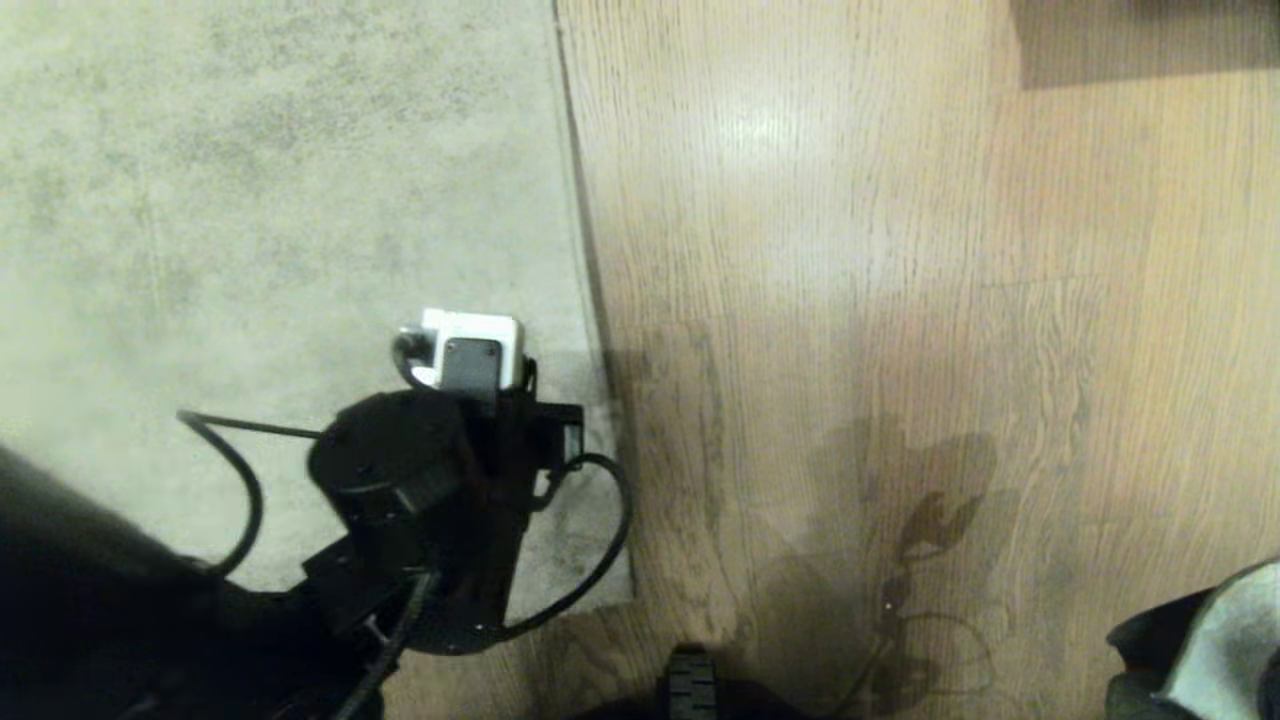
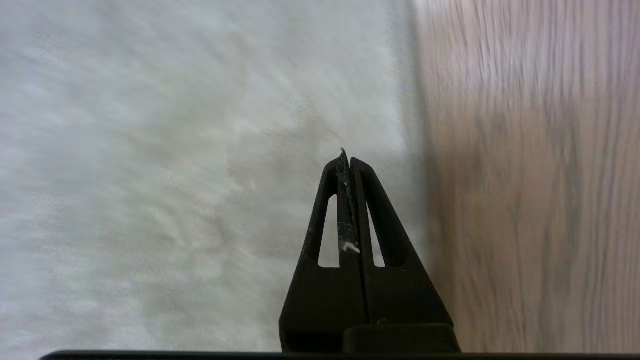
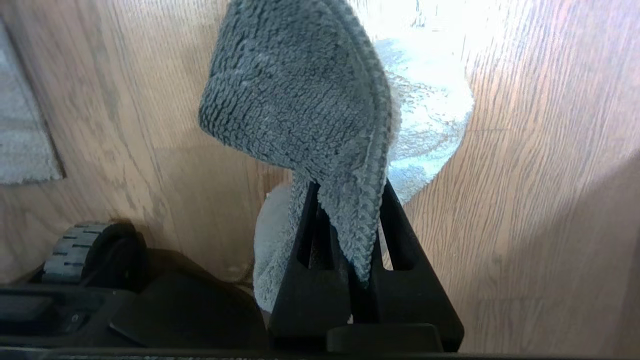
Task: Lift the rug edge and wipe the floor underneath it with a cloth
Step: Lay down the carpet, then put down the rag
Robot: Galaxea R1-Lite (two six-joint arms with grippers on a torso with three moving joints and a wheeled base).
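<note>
- We are seeing the left gripper (image 2: 348, 159) hanging over the rug, close to the rug edge (image 1: 590, 290), its fingers pressing together on nothing.
- The rug edge is lying flat, running beside the bare floor (image 1: 850, 250) on the robot's right.
- The right gripper (image 3: 345, 200) is sitting high at the robot's right side, above the floor, pinching the cloth (image 3: 300, 95), which is draping over its fingers, dark grey side showing.

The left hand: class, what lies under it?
Under the shut left hand lies the rug, near its edge. The floor beneath the rug is covered.
</note>
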